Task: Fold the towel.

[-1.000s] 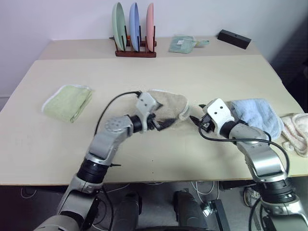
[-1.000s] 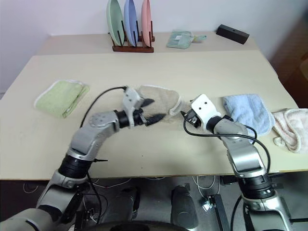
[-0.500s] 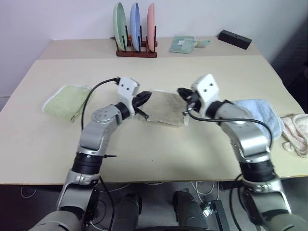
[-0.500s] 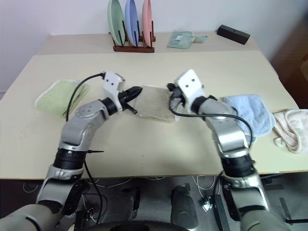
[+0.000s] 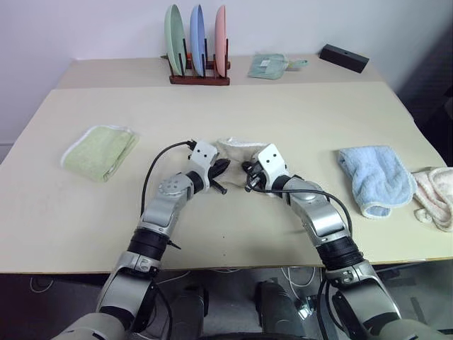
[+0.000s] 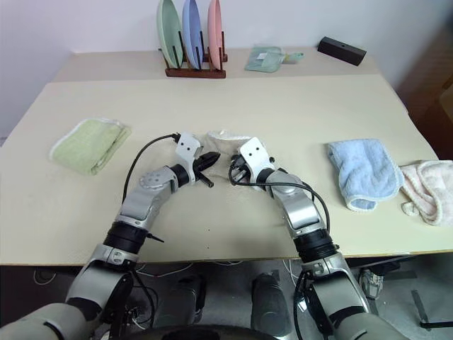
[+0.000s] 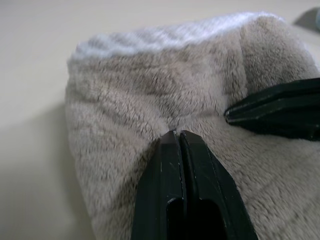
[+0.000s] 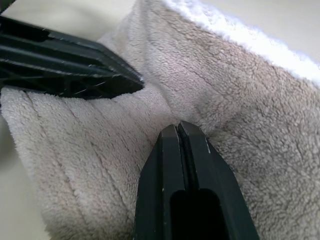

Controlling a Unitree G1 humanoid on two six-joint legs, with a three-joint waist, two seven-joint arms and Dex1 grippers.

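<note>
One beige towel bunched near the middle of the table, with two grippers on its middle from either side: left gripper pressed fully together with its tips dug into the pile, right gripper likewise closed tight against the cloth, whether either has a fold pinched impossible to tell. Elsewhere on the table, one folded green towel far left, one blue towel and one pink cloth far right. Along the back, three plates upright in one rack, one small teal dustpan and one black box.
</note>
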